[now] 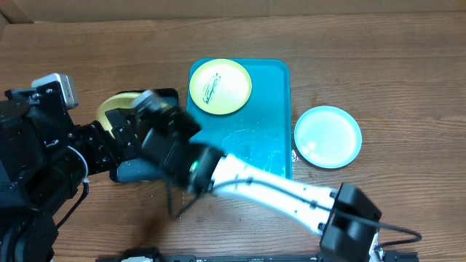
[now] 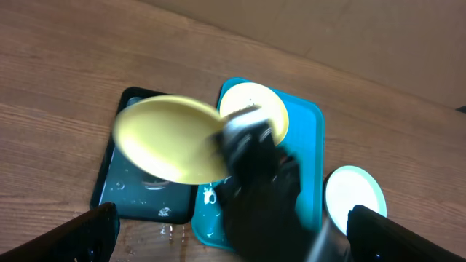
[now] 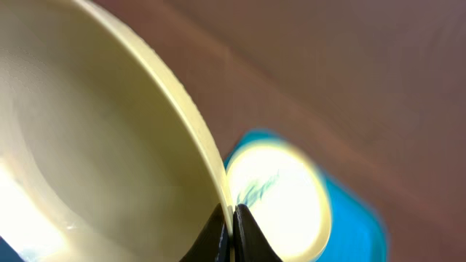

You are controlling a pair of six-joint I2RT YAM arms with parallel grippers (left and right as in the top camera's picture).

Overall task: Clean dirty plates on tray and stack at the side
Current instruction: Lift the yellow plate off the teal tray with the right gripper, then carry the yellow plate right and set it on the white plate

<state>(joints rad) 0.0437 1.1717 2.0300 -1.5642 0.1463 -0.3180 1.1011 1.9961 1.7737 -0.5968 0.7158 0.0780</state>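
My right gripper (image 3: pixel 233 222) is shut on the rim of a yellow-green plate (image 3: pixel 95 145) and holds it tilted above the black tray (image 2: pixel 131 193). The same plate shows in the left wrist view (image 2: pixel 164 138) and partly in the overhead view (image 1: pixel 116 105). A second plate (image 1: pixel 220 86) with a dark scribble lies flat in the far left corner of the turquoise tray (image 1: pixel 273 94). My left gripper (image 2: pixel 233 244) is open and empty, high above the table's left side. A third yellow-green plate is not in view.
A pale blue round plate (image 1: pixel 328 136) lies on the table right of the turquoise tray. The wet black tray stands directly left of it. Water drops lie on the table (image 2: pixel 196 233) and on the turquoise tray (image 1: pixel 255 145). The right arm (image 1: pixel 291 193) crosses the tray's near edge.
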